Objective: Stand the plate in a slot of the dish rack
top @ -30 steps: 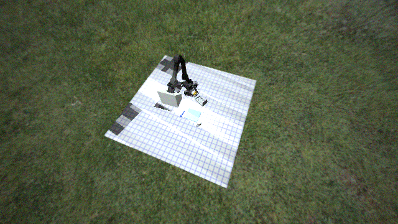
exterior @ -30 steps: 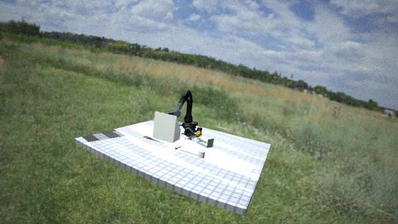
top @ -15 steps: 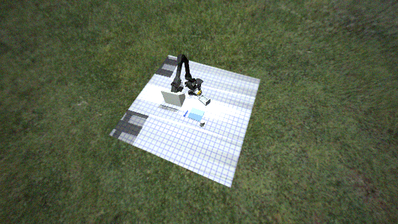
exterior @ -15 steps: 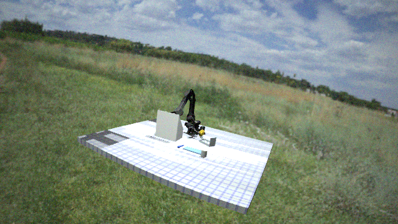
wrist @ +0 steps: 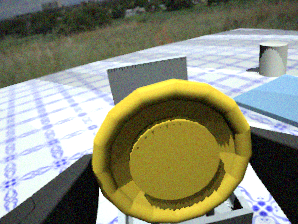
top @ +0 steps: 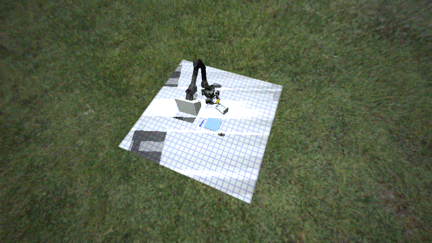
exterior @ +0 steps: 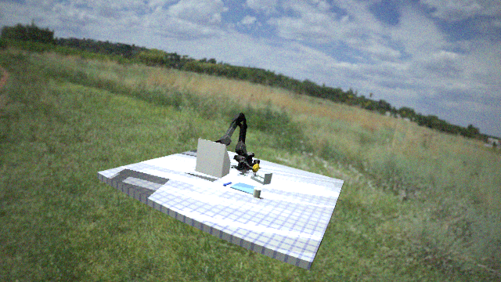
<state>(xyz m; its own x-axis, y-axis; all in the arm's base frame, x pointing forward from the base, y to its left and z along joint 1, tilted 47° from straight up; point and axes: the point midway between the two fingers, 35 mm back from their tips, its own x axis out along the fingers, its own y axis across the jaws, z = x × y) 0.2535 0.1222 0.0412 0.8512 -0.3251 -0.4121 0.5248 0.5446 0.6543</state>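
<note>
The yellow round plate (top: 217, 101) (exterior: 255, 168) (wrist: 175, 160) is held roughly on edge, its face toward the wrist camera. My gripper (wrist: 170, 149) is shut on it, one dark finger at each side of the rim. The grey dish rack (top: 221, 109) lies just beyond the plate in the top view. Its upright end panel (exterior: 268, 178) (wrist: 147, 80) stands behind the plate in the wrist view. The plate hides most of the rack's rails and slots there, so whether its lower edge is in a slot cannot be told.
A light blue flat board (top: 212, 124) (exterior: 242, 188) (wrist: 277, 100) lies beside the rack, with a pale cup (top: 221, 134) (exterior: 257, 193) (wrist: 274, 60) near it. A small blue utensil (top: 201, 123) (exterior: 227, 184) lies on the board's other side. A tall grey block (top: 187, 106) (exterior: 211, 157) stands near the arm.
</note>
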